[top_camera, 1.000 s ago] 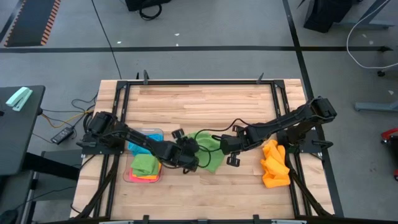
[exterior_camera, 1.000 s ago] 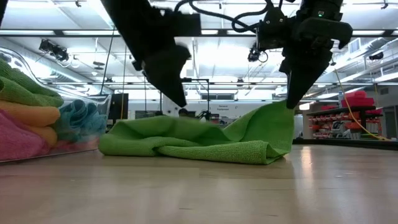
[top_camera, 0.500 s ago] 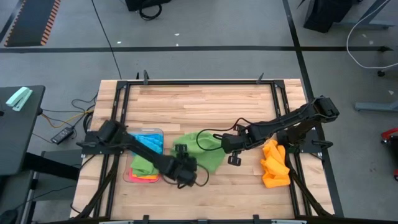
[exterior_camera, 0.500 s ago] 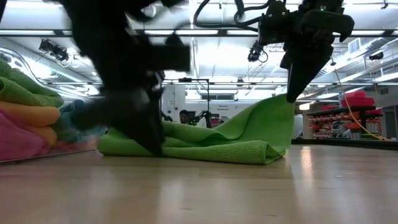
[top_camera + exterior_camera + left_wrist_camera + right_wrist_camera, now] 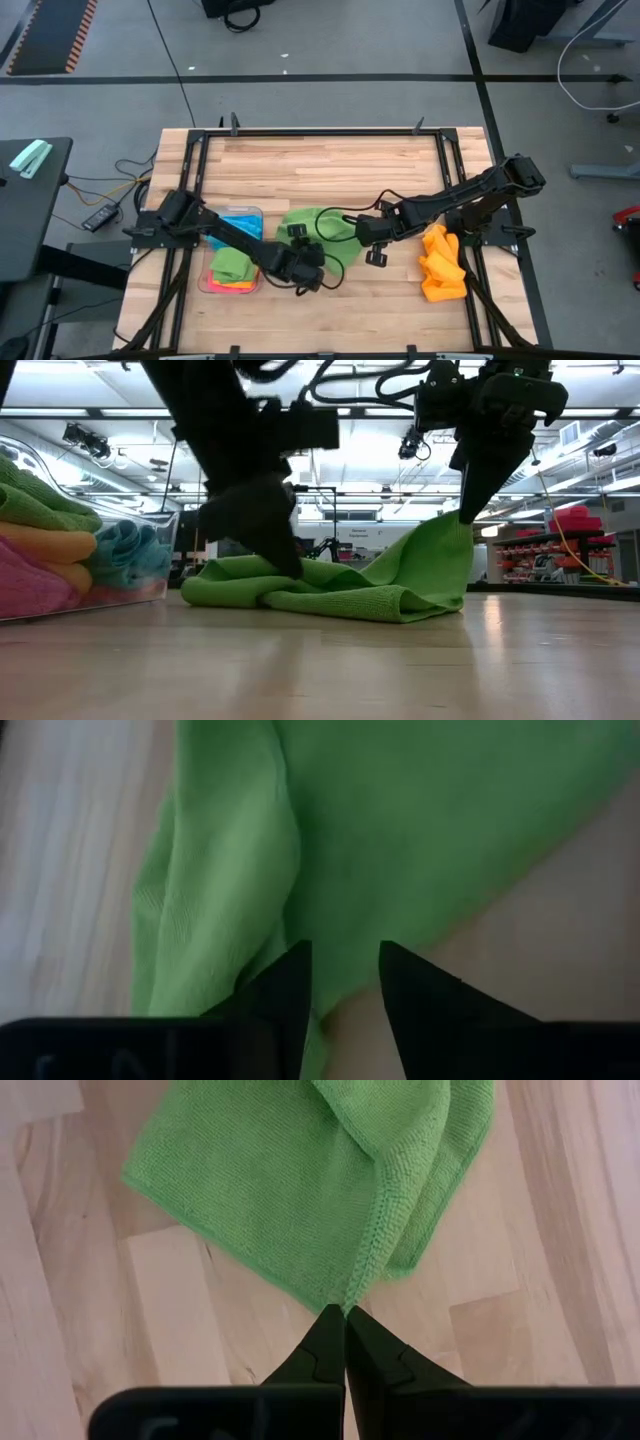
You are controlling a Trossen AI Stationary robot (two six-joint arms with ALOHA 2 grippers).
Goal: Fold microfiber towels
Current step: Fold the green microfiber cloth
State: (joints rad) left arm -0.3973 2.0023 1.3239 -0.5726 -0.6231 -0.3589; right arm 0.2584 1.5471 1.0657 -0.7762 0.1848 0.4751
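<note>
A green microfiber towel (image 5: 322, 232) lies crumpled on the wooden table's middle, also in the low view (image 5: 330, 588). My right gripper (image 5: 356, 232) is shut on its right corner and holds that corner up (image 5: 465, 515). My left gripper (image 5: 305, 260) is slightly open and low over the towel's near left part (image 5: 278, 560). In the left wrist view its fingertips (image 5: 345, 970) stand on either side of the cloth's edge. More folded towels in green, orange, pink and blue lie in a clear tray (image 5: 232, 262). My right gripper pinches the towel's corner (image 5: 349, 1302), where a hemmed edge ends, between its two shut fingertips. The fingers come from above, pointing down. The corner is lifted; the cloth slopes down from it (image 5: 440, 555) and the rest lies on the table. My left gripper: I cannot tell whether its fingertips touch the cloth.
The clear tray of folded towels (image 5: 60, 560) stands at the table's near left, close to my left arm. A heap of orange towels (image 5: 442, 262) lies at the near right. Bare wood shows along the far half of the table (image 5: 320, 170). Black frame rails edge the table.
My left gripper has swung toward the table's near edge and gone down beside the towel, then come back a little onto its near left part. The towel's left end has drawn in slightly toward the right. My right gripper has kept the corner raised.
</note>
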